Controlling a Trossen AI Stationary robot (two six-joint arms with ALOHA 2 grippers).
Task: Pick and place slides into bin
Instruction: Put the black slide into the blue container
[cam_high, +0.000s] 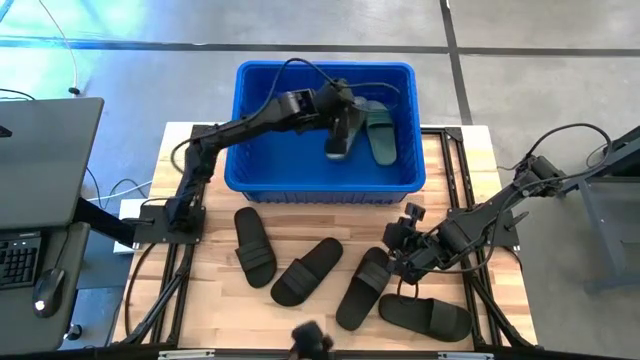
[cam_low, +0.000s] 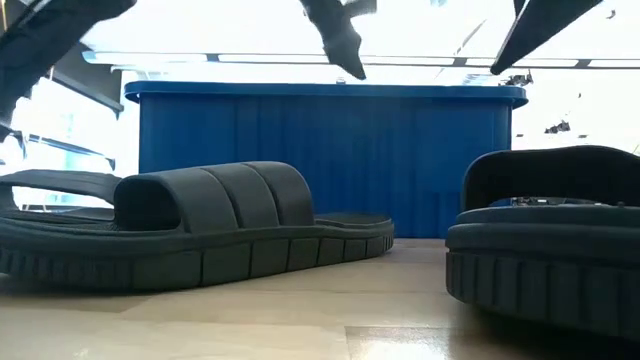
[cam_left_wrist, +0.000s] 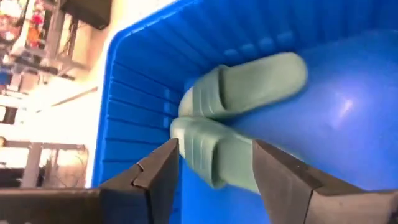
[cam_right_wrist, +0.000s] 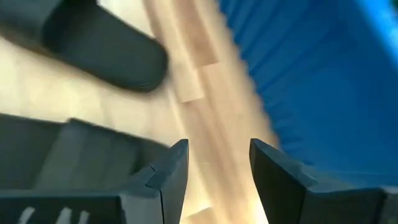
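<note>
The blue bin (cam_high: 325, 180) stands at the table's far middle. Two sage green slides lie in it by its right wall, one (cam_high: 380, 130) (cam_left_wrist: 249, 87) flat, the other (cam_high: 337, 147) (cam_left_wrist: 208, 155) beside it. My left gripper (cam_high: 342, 122) (cam_left_wrist: 214, 149) hangs open above the bin, its fingers well clear of the green slides. Several black slides lie on the table in front of the bin (cam_high: 255, 245) (cam_high: 307, 270) (cam_high: 363, 288) (cam_high: 425, 315). My right gripper (cam_high: 402, 245) (cam_right_wrist: 217, 149) is open and empty, well above the table next to the third black slide.
The bin's near wall (cam_low: 330, 160) rises behind the black slides (cam_low: 200, 225) (cam_low: 550, 240) in the low view. Bare wood (cam_right_wrist: 199, 93) lies between the slides and the bin. A desk with a keyboard and a mouse (cam_high: 40, 200) stands left of the table.
</note>
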